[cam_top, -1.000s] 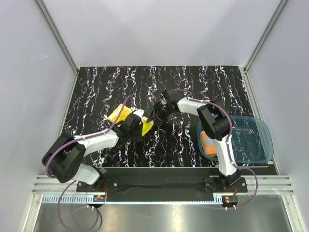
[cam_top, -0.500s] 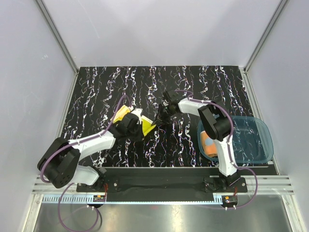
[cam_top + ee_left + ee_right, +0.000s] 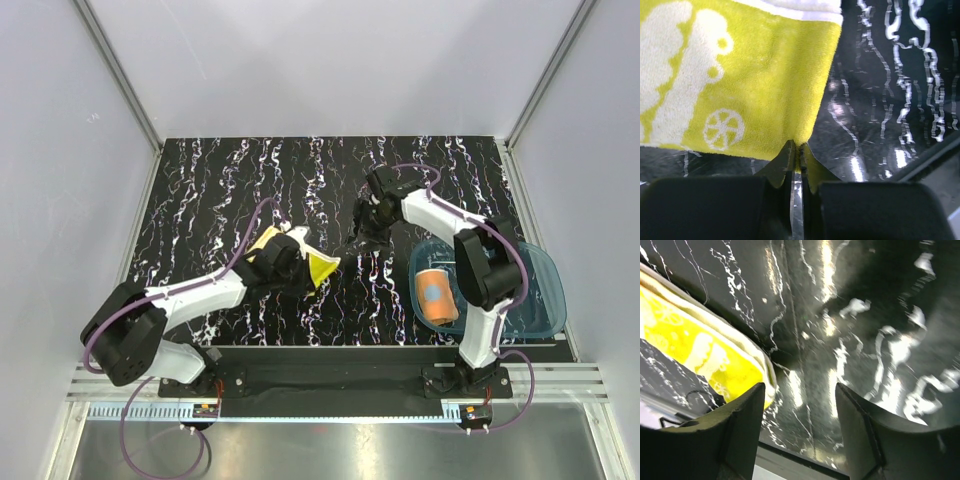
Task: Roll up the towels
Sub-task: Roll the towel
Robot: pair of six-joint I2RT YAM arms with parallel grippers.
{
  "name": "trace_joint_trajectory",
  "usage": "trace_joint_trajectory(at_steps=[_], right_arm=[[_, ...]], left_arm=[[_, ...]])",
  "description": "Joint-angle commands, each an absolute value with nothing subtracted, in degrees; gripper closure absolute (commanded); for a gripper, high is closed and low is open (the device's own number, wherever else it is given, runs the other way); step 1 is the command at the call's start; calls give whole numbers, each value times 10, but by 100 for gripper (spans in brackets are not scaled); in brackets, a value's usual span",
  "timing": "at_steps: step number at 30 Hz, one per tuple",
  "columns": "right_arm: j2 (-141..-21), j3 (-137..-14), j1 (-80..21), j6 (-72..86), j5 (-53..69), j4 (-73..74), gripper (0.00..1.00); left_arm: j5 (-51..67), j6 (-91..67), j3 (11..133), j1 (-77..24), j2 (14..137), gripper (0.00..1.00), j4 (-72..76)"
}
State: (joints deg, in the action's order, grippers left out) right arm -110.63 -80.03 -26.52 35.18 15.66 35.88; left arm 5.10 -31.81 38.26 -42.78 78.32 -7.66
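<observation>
The jaws of the left gripper [image 3: 796, 148] are pressed together on the near hem of the yellow cloth towel with white printed shapes [image 3: 755, 85], pinching it close to one corner. The jaws of the right gripper [image 3: 800, 390] stand spread, with only tabletop showing between them.

From above, the yellow cloth towel [image 3: 322, 266] sits left of the table's middle. Its long axis slants from far-left to near-right, and its pointed right end aims toward the right gripper [image 3: 362, 238], which hangs near that end but apart from it. Whether the cloth rests flat or is lifted a little cannot be told.

Close up, the pile is bright yellow-green, printed with a white cloud-like blotch and a small spoked wheel, and a white band runs along the far edge. In the right wrist view the same towel [image 3: 700, 355] shows at the left as folded layers with a cream border.

The orange cloth towel with a pale-blue dot [image 3: 437, 293] is rolled into a short cylinder. It lies in the left end of the translucent blue plastic tray [image 3: 545, 300], its long axis running near to far with a slight tilt.

Everything stands on the black marble-patterned tabletop with white veins [image 3: 230, 180]. In the overhead view the left arm [image 3: 200, 292] ends in a wrist that covers the towel's middle, so only its two ends show. The right arm [image 3: 487, 265] stands over the tray's far middle, just beside the orange roll.
</observation>
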Motion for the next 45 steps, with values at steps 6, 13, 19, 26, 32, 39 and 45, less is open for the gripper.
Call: trace_joint_trajectory(at_steps=[6, 13, 19, 26, 32, 39, 45], right_arm=[[-1020, -835, -260, 308, 96, 437, 35], [-1010, -832, -261, 303, 126, 437, 38], [-1006, -831, -261, 301, 155, 429, 40], [-1011, -831, -276, 280, 213, 403, 42], [-1047, -846, -322, 270, 269, 373, 46], [-1106, -868, -353, 276, 350, 318, 58], [-1164, -901, -373, 286, 381, 291, 64]], left_arm=[[108, -378, 432, -425, 780, 100, -69], [149, -432, 414, -370, 782, 100, -46], [181, -459, 396, -319, 789, 100, -34], [179, -468, 385, -284, 815, 100, -59], [177, -475, 376, -258, 839, 100, -73], [169, -459, 393, -244, 864, 100, -98], [162, -442, 410, -242, 877, 100, -115]])
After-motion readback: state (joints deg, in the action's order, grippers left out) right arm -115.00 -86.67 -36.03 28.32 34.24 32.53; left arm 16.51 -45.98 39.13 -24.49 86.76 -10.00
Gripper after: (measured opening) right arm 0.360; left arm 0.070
